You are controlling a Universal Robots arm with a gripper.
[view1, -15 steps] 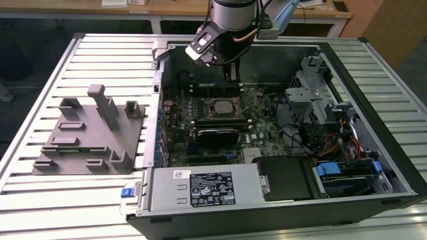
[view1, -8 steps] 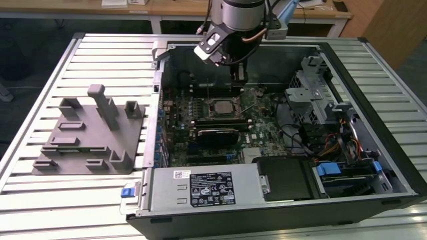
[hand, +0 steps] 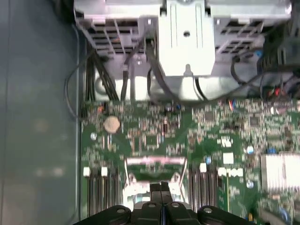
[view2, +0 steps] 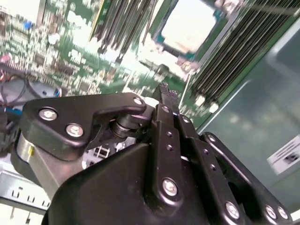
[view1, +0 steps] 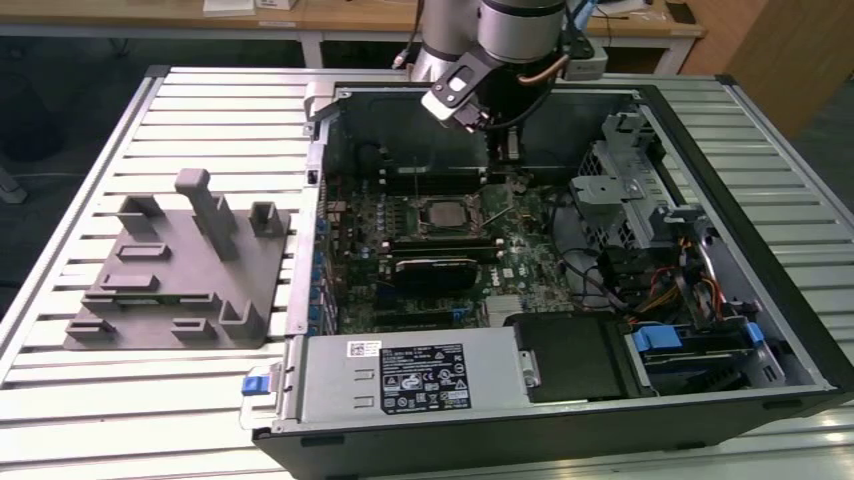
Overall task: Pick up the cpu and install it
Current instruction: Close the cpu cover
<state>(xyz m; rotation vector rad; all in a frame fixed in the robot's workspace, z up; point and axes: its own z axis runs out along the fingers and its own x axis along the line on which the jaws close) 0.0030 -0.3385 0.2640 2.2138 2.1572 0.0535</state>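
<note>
Pincer point(view2: 163, 88) (closed), cpu point(view2: 190, 24) near, untouched

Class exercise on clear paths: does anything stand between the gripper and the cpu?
Nothing visible does. In the second wrist view the gripper, fingers shut, hangs above the board, with open space to the cpu.

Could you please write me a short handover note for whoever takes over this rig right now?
State of the gripper: shut, holding nothing, poised over the motherboard inside the open computer case, close to the socket.
Where the cpu is: lying in its socket on the motherboard, pale top up, apart from the gripper.
The grey fixture sits on the table outside the case, at the exterior view's left.
Done: the cpu is placed in the socket.
Left: I cannot tell whether the socket's latch is closed, so check it.
</note>
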